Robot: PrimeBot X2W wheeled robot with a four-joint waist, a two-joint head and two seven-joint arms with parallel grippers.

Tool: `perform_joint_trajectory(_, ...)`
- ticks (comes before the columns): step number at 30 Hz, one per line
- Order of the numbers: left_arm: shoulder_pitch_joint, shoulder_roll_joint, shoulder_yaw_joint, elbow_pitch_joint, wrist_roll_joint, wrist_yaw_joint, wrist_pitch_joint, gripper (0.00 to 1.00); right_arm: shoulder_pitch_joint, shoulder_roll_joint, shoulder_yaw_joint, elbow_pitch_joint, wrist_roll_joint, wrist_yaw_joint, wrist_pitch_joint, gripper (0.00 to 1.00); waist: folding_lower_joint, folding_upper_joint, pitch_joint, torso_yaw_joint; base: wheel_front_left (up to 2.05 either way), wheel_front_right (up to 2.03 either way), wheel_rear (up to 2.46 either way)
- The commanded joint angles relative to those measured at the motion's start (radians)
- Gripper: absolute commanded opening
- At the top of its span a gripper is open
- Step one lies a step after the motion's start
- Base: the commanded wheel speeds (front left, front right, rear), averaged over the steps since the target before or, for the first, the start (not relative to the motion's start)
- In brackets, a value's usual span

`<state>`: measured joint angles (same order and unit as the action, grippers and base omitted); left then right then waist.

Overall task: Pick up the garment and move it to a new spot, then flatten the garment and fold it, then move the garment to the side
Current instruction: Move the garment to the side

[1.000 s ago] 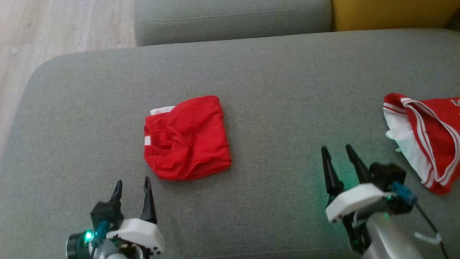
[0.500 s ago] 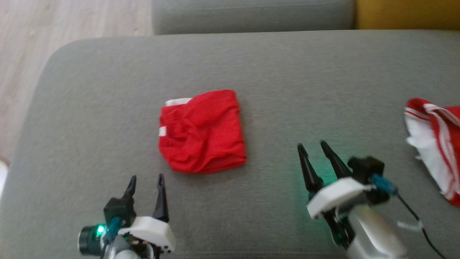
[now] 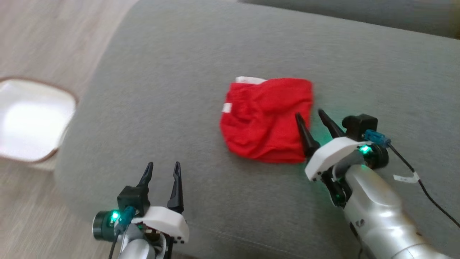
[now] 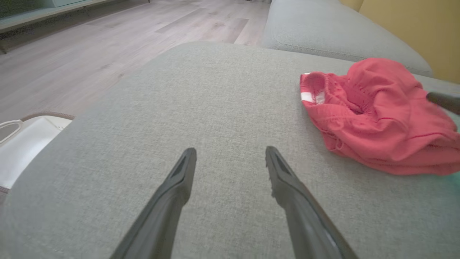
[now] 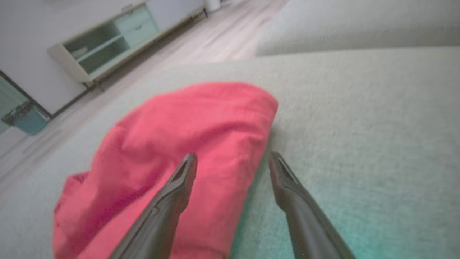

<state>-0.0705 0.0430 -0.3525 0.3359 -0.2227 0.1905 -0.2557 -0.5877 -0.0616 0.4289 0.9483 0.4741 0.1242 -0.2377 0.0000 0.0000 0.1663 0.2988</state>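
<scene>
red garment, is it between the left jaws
No, the left gripper stands open over bare grey cushion, the red garment lying apart from it.

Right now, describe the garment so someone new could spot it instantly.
Find the broad grey sofa cushion. Near its middle lies the red garment, crumpled, just ahead of the open right gripper. It alone is bright red, with a white strip at its far edge.
</scene>
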Motion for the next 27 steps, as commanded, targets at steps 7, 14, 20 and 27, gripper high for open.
perform_joint_trajectory(7,-0.028,0.007,0.016,-0.055,-0.018,0.016,-0.006,1.00,-0.044,0.011,0.060,0.085,0.025,0.007,0.014,0.00,0.0000,0.0000,0.042,0.060,0.00,0.00,0.00)
perform_joint_trajectory(14,-0.037,0.007,0.044,-0.050,-0.010,0.004,-0.006,1.00,-0.055,0.011,0.148,0.026,0.104,0.007,-0.010,0.00,0.0000,0.0000,0.021,-0.120,0.00,0.00,0.00)
perform_joint_trajectory(20,-0.082,0.007,0.057,-0.040,0.001,-0.009,-0.006,1.00,-0.064,0.011,0.204,-0.011,0.146,0.007,-0.017,0.00,0.0000,0.0000,0.019,-0.322,0.00,0.00,0.00)
perform_joint_trajectory(27,-0.159,0.007,0.081,-0.019,0.022,-0.021,-0.006,1.00,-0.074,0.011,0.252,-0.029,0.191,0.007,-0.020,0.00,0.0000,0.0000,0.046,-0.607,0.00,0.00,0.00)
